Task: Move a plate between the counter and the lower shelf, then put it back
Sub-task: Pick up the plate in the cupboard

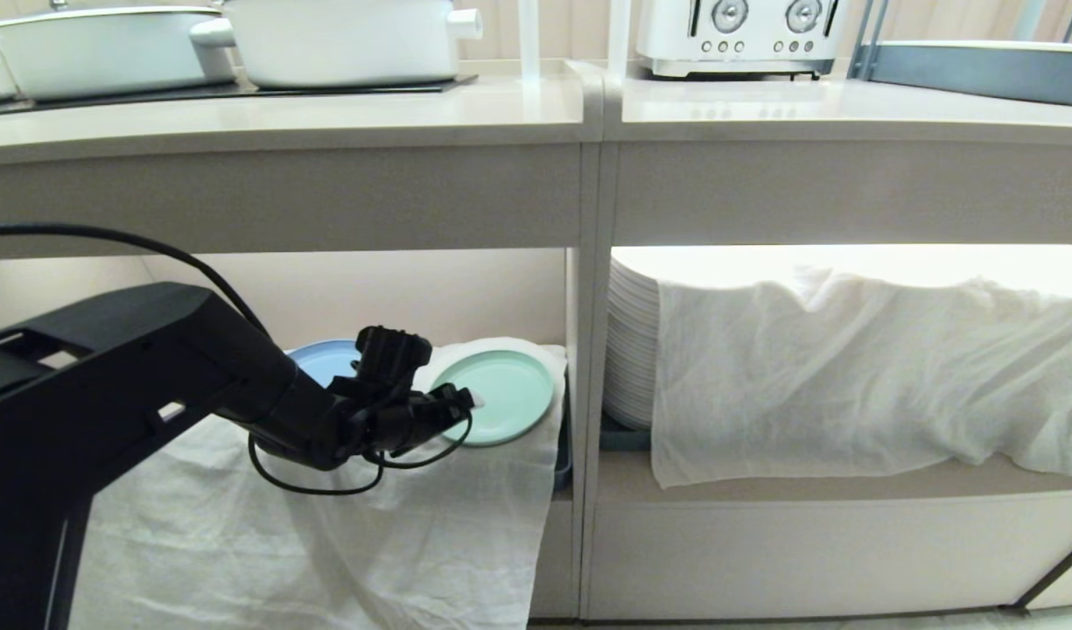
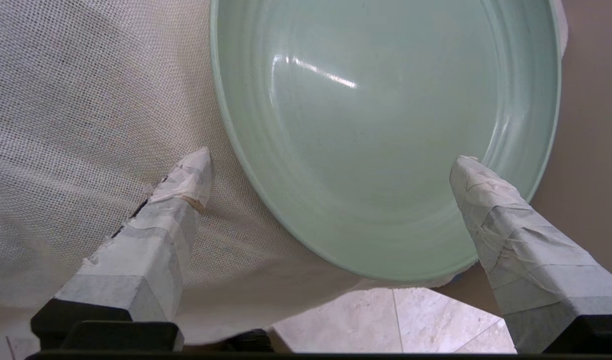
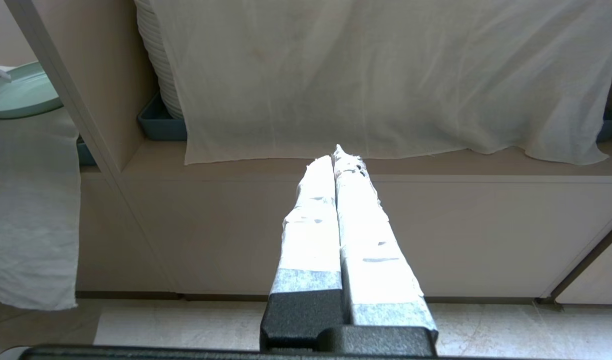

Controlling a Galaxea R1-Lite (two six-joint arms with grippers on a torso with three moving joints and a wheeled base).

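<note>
Left end effector hovering spread at plate rim's 8 o'clock on lower shelf, apparently lining up a pinch. Right end effector idling, pressed together.

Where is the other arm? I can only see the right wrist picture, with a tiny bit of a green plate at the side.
Observer: The left gripper is reaching into the lower shelf, right at the edge of that round pale mint-green plate.
Operator: Is it holding the plate?
Observer: No. Its taped fingers are wide open, one over the gauzy white cloth and one over the plate. Nothing is pinched.
Operator: Is anything next to the plate?
Observer: Yes, a round blue plate lies on the robot's left of it, partly hidden behind the arm.
</note>
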